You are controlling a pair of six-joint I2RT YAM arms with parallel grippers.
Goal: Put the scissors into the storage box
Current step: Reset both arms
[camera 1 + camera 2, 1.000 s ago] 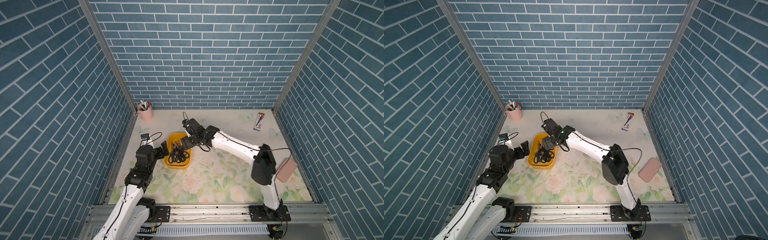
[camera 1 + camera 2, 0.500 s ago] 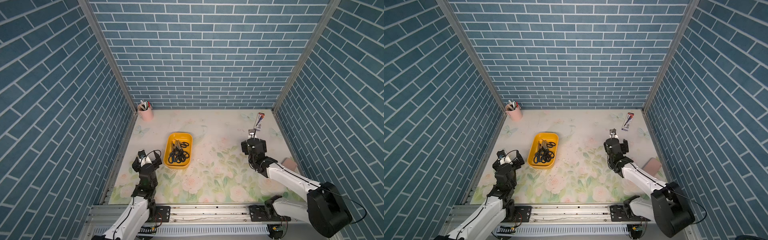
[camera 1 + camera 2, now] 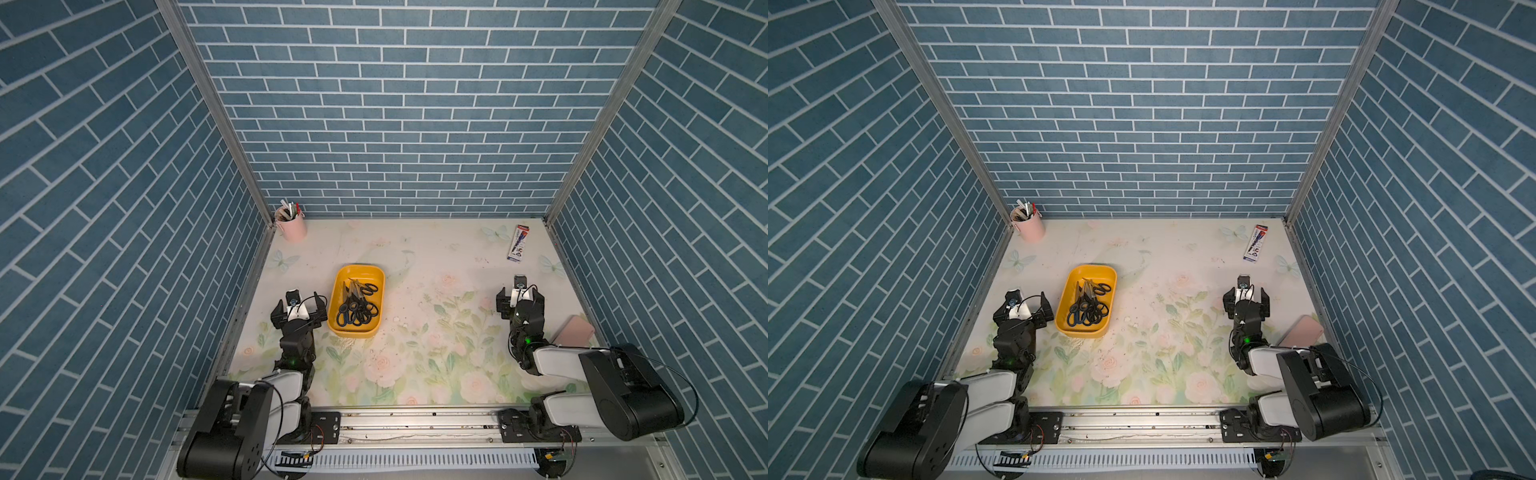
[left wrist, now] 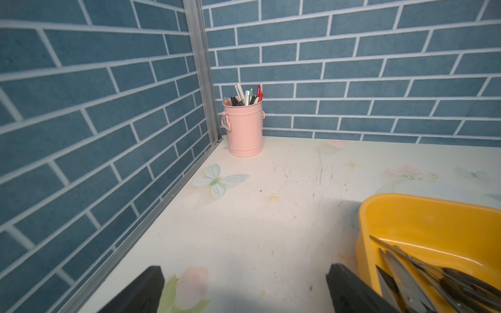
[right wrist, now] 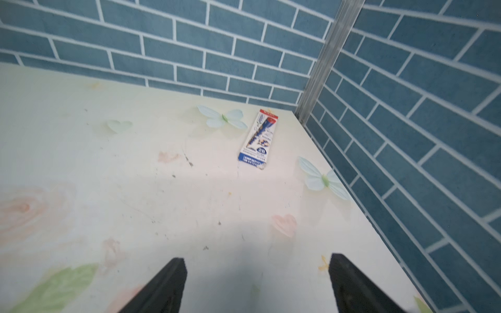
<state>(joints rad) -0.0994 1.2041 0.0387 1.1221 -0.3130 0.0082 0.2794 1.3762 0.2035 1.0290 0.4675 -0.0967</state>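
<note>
Scissors [image 3: 356, 305]: heaped inside storage box [image 3: 336, 291]. Left gripper [image 3: 298, 304], right gripper [image 3: 519, 296]: spread wide, empty. Judged finished; advised no further contact with box.

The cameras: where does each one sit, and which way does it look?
Top views: high over the near edge, looking down on the table; both arms show, left gripper beside the storage box.
Left wrist: on the left arm, facing the pen cup; its fingertips show.
Right wrist: on the right arm, facing the pencil packet; its fingertips show.
Shared: left wrist and top views both show the scissors in the storage box.
</note>
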